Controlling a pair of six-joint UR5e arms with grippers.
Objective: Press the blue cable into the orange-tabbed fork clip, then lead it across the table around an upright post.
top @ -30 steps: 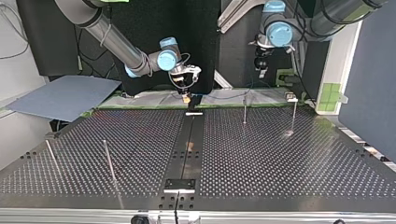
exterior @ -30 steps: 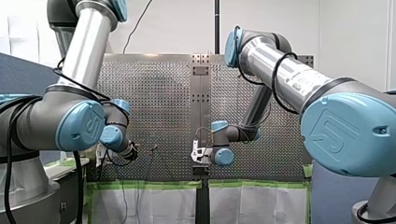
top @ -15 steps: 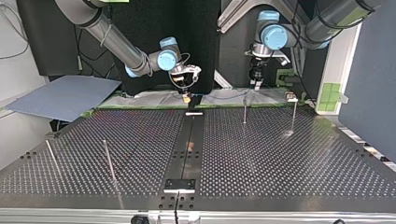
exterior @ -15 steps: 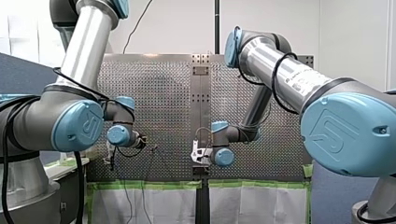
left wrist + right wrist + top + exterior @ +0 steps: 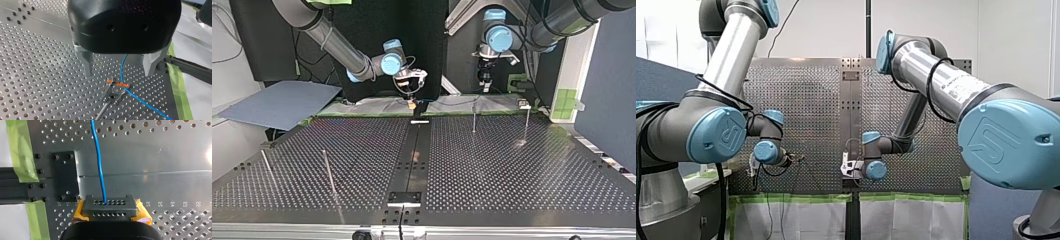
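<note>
In the left wrist view my left gripper [image 5: 118, 73] hangs open above the perforated table, nothing between its metal fingers [image 5: 87, 65]. Just ahead of it stands the fork clip [image 5: 117, 85] with orange tabs. The blue cable [image 5: 145, 103] comes from under the gripper and crosses the clip at the tabs; whether it is seated there I cannot tell. In the right wrist view my right gripper [image 5: 111, 213] is shut with its yellow pads on a grey perforated block [image 5: 110, 207] at the end of the blue cable [image 5: 98, 162]. In the top view my left gripper [image 5: 484, 84] hovers behind the table's far edge, right of my right gripper [image 5: 412, 103].
Thin upright posts stand on the table: two at the top view's far right [image 5: 473, 119] [image 5: 527, 122] and two at its near left [image 5: 328, 172] [image 5: 267, 167]. Green tape [image 5: 21, 150] and white sheeting line the far edge. A dark centre strip [image 5: 412, 165] runs across the table.
My left arm has swung toward the table's middle, leftward in the top view, and its gripper has come lower. My right arm has stayed where it was, still shut on the grey block.
</note>
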